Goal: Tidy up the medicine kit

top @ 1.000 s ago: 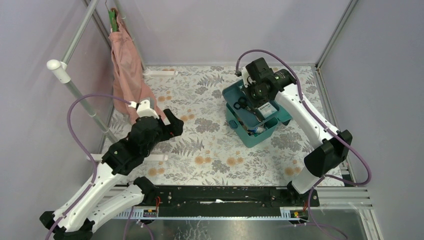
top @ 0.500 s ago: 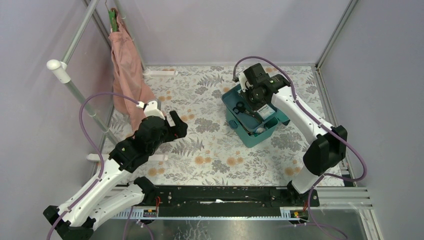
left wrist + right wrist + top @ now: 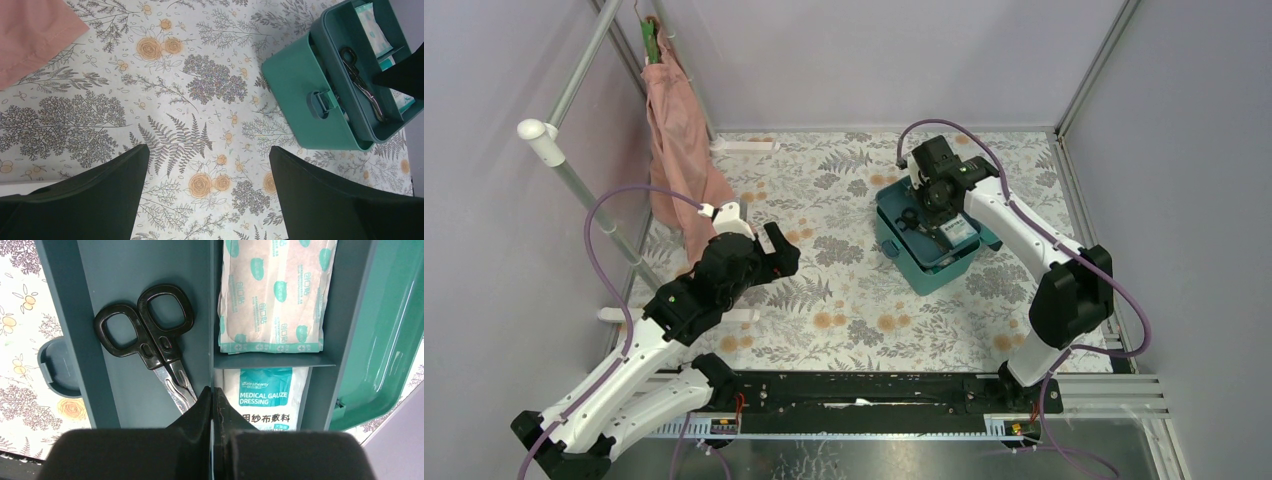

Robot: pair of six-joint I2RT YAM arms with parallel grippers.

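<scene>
The medicine kit point(image 3: 927, 277) point(image 3: 297, 95) is a teal box standing open at the right of the floral mat, its lid point(image 3: 395, 340) tipped back. A darker divided tray point(image 3: 130, 270) is held tilted above it with black scissors point(image 3: 150, 335) point(image 3: 362, 82), a gauze dressing pack point(image 3: 265, 395) and paper-wrapped packets point(image 3: 272, 295). My right gripper point(image 3: 212, 392) point(image 3: 939, 212) is down in the tray, shut on its thin middle divider. My left gripper point(image 3: 209, 147) point(image 3: 776, 245) hovers open over bare mat, left of the kit, holding nothing.
A pink cloth point(image 3: 679, 140) point(image 3: 30, 35) hangs from a slanted pole point(image 3: 574, 180) at the left. White strips lie at the mat's back edge point(image 3: 744, 146) and left edge point(image 3: 734, 315). Walls and frame posts close in the sides.
The right gripper has come down with the tray, which is still held tilted above the kit. The left arm edged a little to the right, then held still.
</scene>
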